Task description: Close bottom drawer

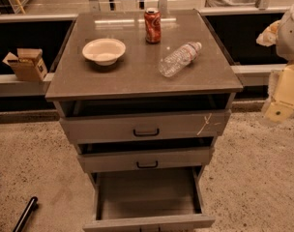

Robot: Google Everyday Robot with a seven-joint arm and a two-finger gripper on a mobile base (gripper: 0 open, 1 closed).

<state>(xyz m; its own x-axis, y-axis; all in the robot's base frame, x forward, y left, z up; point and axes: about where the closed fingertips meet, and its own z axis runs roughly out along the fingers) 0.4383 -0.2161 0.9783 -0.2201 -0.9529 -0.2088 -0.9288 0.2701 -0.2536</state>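
Observation:
The bottom drawer (149,222) of the grey metal cabinet is pulled far out, so its empty inside (147,192) shows. Its plain front lies at the bottom edge of the view and the handle is mostly cut off. My gripper (284,93) shows as pale cream arm parts at the right edge, beside the cabinet top and well above and to the right of the bottom drawer. It touches nothing.
The top drawer (146,126), with a pale scratch, and the middle drawer (146,159) stand slightly open. On the cabinet top are a white bowl (104,50), a red can (152,25) and a lying water bottle (180,58). A cardboard box (25,64) sits left; a black bar (25,214) lies lower left.

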